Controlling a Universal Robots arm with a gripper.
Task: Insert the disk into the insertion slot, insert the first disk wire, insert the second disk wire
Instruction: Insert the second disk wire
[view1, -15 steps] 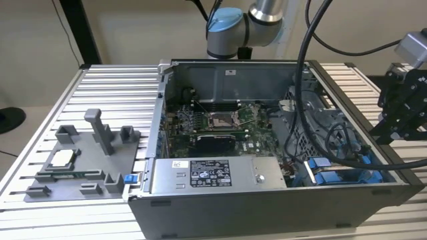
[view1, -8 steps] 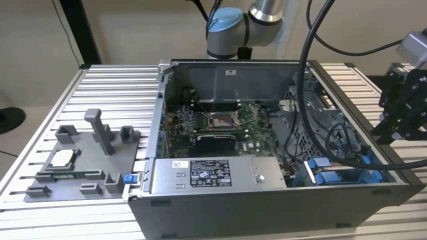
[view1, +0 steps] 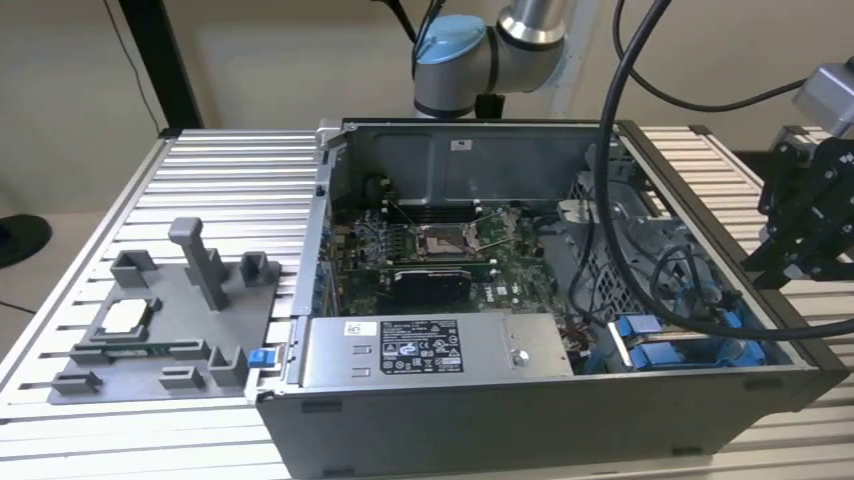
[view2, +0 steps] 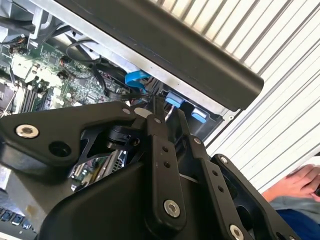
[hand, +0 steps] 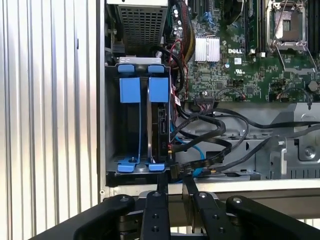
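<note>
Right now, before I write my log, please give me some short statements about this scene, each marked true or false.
1. The case is open and its board is in view. True.
2. The pincer hangs over the processor socket. False: it is at the case's rim, beside the drive bay.
3. Two blue carriers sit in the drive bay. True.
4. The grey fixture lies on the exterior view's right of the case. False: it lies on that view's left.
5. A person's hand shows in the second wrist view. True.
</note>
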